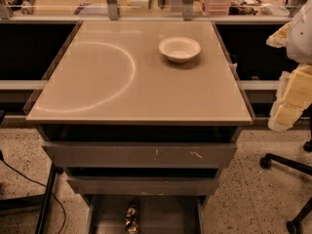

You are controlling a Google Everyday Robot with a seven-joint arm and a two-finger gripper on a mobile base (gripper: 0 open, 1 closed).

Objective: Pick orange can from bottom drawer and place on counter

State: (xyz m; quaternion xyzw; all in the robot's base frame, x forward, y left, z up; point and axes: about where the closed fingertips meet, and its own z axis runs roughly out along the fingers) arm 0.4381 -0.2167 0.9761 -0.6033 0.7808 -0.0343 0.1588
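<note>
The orange can, shiny and golden-brown, sits on the grey floor of the open bottom drawer at the lower edge of the camera view, left of the drawer's middle. The beige counter with its white arc marking lies above the drawers. My gripper, cream-yellow on a white arm, hangs at the right edge of the view, beside the counter's right side and well above and to the right of the can. It holds nothing that I can see.
A white bowl stands on the counter at the back right. Two grey drawers with scratched fronts stick out above the bottom one. Black chair legs with castors stand on the floor at right; a black cable runs at left.
</note>
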